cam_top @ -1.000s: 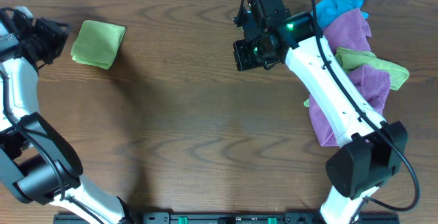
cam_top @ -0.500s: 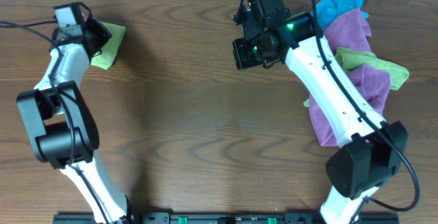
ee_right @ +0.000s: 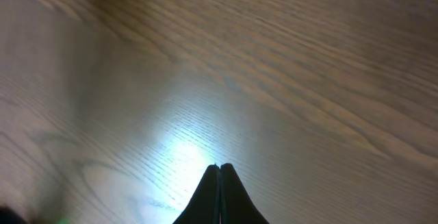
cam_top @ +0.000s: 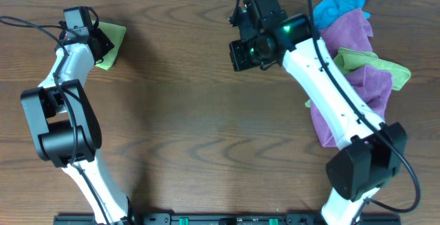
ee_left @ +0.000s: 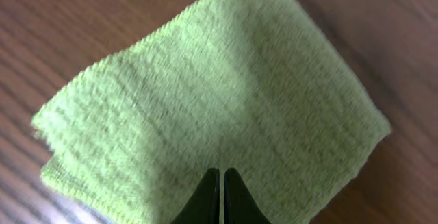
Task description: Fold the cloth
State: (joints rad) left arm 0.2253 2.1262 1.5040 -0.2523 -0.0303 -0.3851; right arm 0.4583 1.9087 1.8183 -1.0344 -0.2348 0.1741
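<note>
Up in the far left corner of the frame, the left arm reaches over the cloth (cam_top: 111, 40), which lies on the wooden table (cam_top: 206, 129) folded into a small, thick rectangle. From overhead the arm's black wrist covers the cloth's left part, and only the right portion shows. In the left wrist view the cloth (ee_left: 219, 94) fills most of the picture, lying at a slant, with stacked layers showing along its lower left edge. The left gripper (ee_left: 220, 177) has its two dark fingers pressed together with only a hairline between them and nothing caught there. The tips sit over the middle of the cloth, but I cannot tell whether they touch it.

Across a wide stretch of bare wood, towards upper centre, the right gripper (cam_top: 240, 53) hangs above the table with a green light glowing on its housing. Its wrist camera shows the right gripper (ee_right: 219, 172) closed tight and empty, over wood grain with a bright patch of light.

At the right edge a heap of purple cloths (cam_top: 350, 87) lies partly under the white arm, with a blue cloth (cam_top: 340, 3) at its top and a second lime-green cloth (cam_top: 375, 63) crumpled across it.
</note>
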